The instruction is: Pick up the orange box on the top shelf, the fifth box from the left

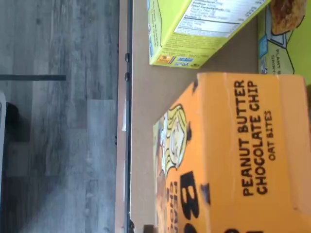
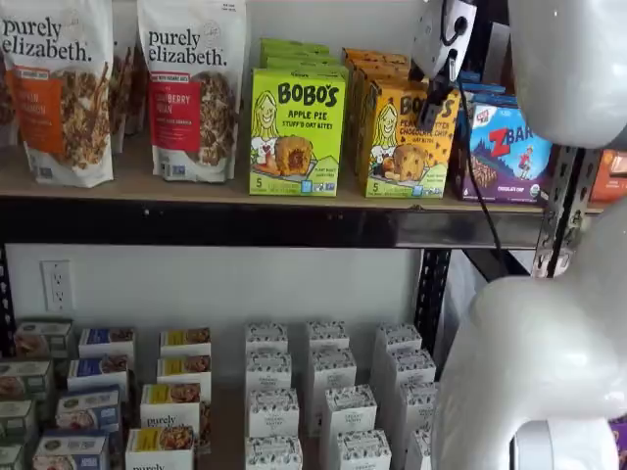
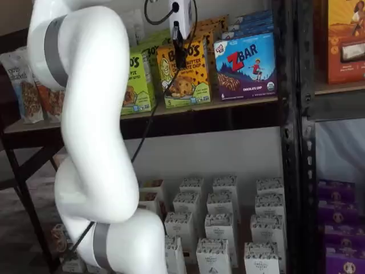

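Orange box (image 2: 406, 137) stands on the top shelf (image 2: 245, 191), not lifted; gripper (image 3: 181, 48) positioned at its front, jaw state indeterminate; grasp confirmation and lift remain

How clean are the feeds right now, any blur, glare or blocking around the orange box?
Wrist view: the orange box fills the lower right of the frame up close, lettering readable but soft, floor blurred. One shelf view: evenly lit, sharp; the gripper and cable cover the box's right part. Other shelf view: the white arm blocks much of the left; the box stays readable.
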